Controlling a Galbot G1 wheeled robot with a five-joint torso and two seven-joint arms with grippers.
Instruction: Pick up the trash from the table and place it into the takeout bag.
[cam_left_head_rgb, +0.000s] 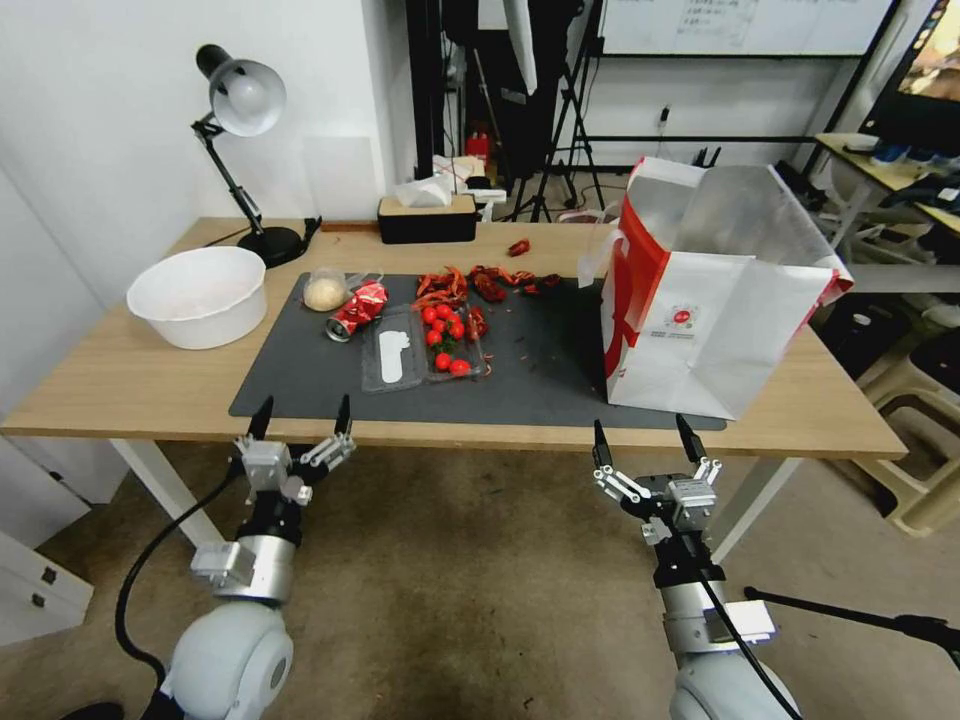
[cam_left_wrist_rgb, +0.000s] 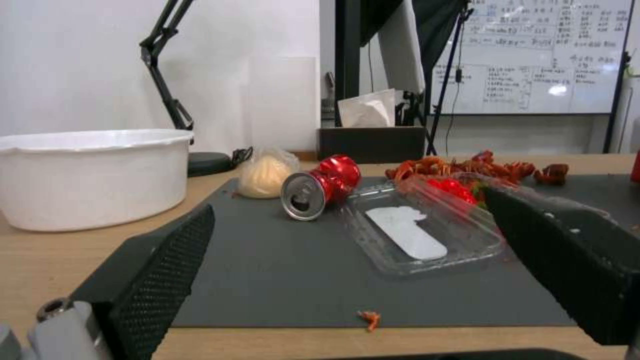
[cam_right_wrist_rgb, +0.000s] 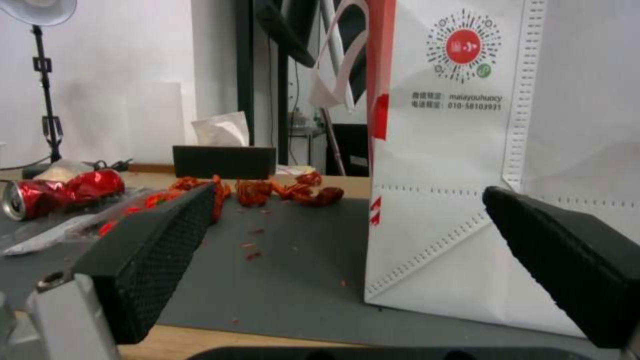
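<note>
Even, bright indoor light falls from above, leaving soft, faint shadows on the bench (cam_left_head_rgb: 120, 385). The head view bows straight lines near its edges. In both wrist views the close jaws are blurred, and beyond the left ones the whiteboard (cam_left_wrist_rgb: 533, 55) glares in one spot, its writing still visible.

Silver-white arms with rounded joints, black cables, and black dimple-textured fingers (cam_left_wrist_rgb: 167, 260) on each pincer.
</note>
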